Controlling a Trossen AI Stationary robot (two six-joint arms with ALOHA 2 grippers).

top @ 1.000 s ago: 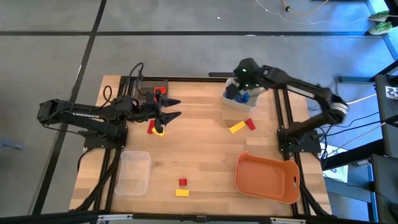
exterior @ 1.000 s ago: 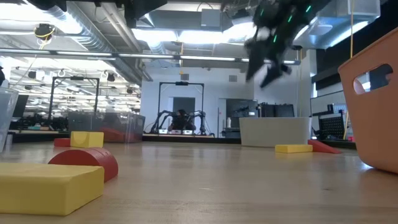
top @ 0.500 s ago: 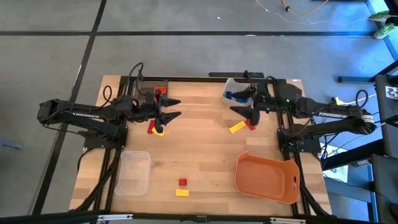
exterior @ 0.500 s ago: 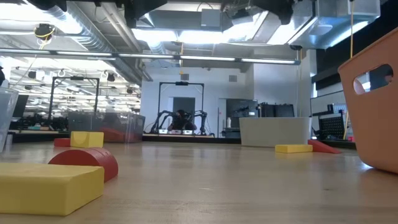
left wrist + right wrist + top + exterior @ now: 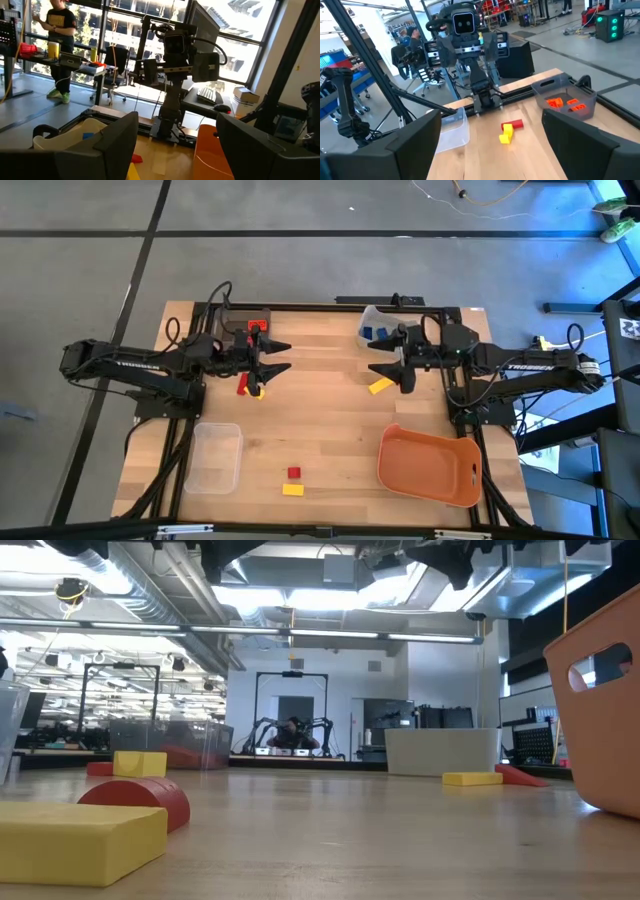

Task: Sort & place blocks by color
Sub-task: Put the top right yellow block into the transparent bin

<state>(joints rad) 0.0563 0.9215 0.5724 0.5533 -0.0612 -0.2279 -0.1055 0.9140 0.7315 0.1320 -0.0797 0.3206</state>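
- Right gripper (image 5: pixel 385 369) hangs with fingers spread wide and nothing between them, high above the yellow block (image 5: pixel 380 386) beside the clear bin of blue blocks (image 5: pixel 372 320).
- The red block that lies against that yellow one is hidden under the arm in the high view; the low view shows the red wedge (image 5: pixel 520 775) touching the yellow piece (image 5: pixel 472 779).
- Risk here, as I judge it: coming down on the yellow block, a finger could nudge its red neighbour or catch both, and a mixed pair would land in the wrong bin.
- Left gripper (image 5: pixel 275 355) waits partly open and empty just beside the grey bin of orange blocks (image 5: pixel 245 326), with a red and yellow pair (image 5: pixel 249 386) right under it.
- That pair touches too, so the same double-grab danger applies there.
- Nearer the orange tray (image 5: pixel 430 468), one small red block (image 5: pixel 293 472) and one yellow block (image 5: pixel 292 490) sit close together, beside the empty clear bin (image 5: pixel 214 457).
- The tray's tall wall stands near the right arm's path; a low sweep could clip it.
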